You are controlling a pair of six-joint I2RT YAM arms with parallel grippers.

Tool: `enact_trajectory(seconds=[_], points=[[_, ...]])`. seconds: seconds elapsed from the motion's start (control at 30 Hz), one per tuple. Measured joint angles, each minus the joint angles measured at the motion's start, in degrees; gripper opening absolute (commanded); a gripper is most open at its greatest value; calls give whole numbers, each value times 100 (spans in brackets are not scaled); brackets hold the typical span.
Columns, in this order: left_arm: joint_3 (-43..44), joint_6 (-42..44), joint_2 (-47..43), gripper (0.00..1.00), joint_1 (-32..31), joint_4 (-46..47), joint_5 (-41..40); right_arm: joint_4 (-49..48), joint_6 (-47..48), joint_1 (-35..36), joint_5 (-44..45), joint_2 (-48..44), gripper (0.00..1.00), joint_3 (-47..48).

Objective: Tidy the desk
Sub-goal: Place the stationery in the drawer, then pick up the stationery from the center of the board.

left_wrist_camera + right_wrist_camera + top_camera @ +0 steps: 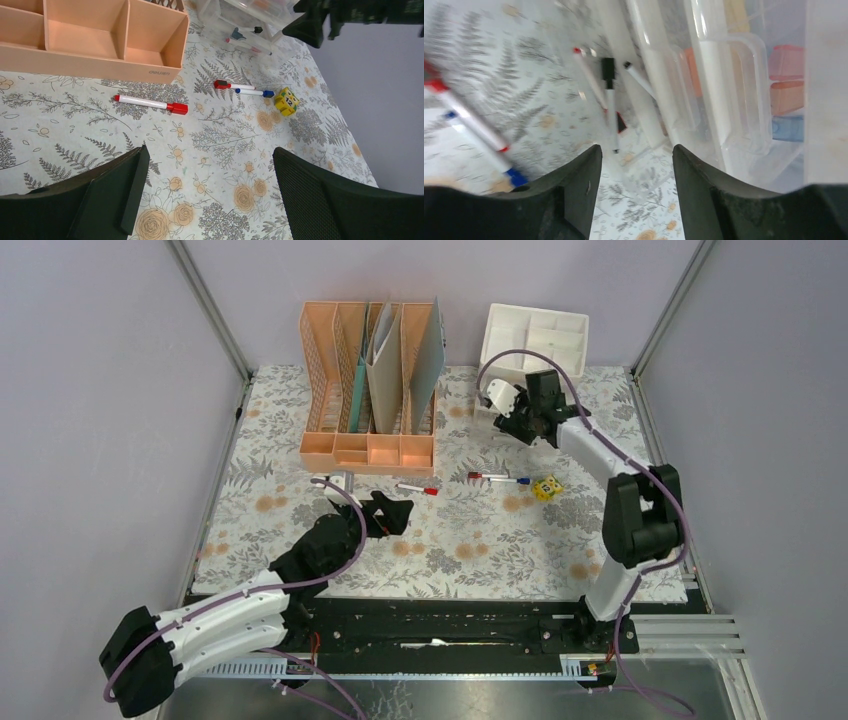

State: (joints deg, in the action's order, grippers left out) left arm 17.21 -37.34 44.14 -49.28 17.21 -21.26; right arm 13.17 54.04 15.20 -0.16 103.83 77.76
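Desk (470, 550), in its fern-and-flower cloth, filled the floor of the cell under both arms, and we took the peach file rack (368, 370) at its far side as our mark. From overhead, the left gripper (395, 515) sat just in front of the rack, and the right gripper (508, 412) was off to the rack's right, near the white drawer unit (535, 335) against the back wall. How the jaws stood was hard to read from there. The left wrist view settled it for that arm: left gripper (210, 165) spread wide, only cloth between the fingers. That view also showed the rack's front tray (100, 65) with bare compartments, a detail also visible from above. A red-capped marker (150, 104) lay just in front of the tray; further right of the rack lay two more markers (234, 85) side by side, and a yellow cube (286, 101) beside them. Overhead we matched the same marker (417, 489) and cube (546, 487). The right wrist view, somewhat blurred, showed the right gripper (634, 165) with fingers apart and nothing held. Below it was a clear plastic tray (704, 100) with a black-capped marker (609, 95) and other pens inside. None of those contents could be made out from above.
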Motion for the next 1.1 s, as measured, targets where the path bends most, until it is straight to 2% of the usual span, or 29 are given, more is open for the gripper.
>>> enact_trajectory(seconds=[0.2, 0.37, 0.53, 0.73, 1.1], points=[[-2, -2, 66, 99, 17, 31, 26, 568, -424, 0, -1631, -595, 64, -168], [-2, -15, 76, 99, 33, 52, 55, 968, -658, 7, -2455, -308, 64, -186], [-26, -44, 146, 99, 59, 144, 105, 1255, -804, 79, -2465, 468, 64, 138], [-98, -74, 142, 99, 61, 199, 131, 1458, -782, 365, -1967, 1340, 62, 778], [-164, -118, 79, 99, 103, 212, 129, 1768, -584, 538, -1679, 1703, 60, 1143]])
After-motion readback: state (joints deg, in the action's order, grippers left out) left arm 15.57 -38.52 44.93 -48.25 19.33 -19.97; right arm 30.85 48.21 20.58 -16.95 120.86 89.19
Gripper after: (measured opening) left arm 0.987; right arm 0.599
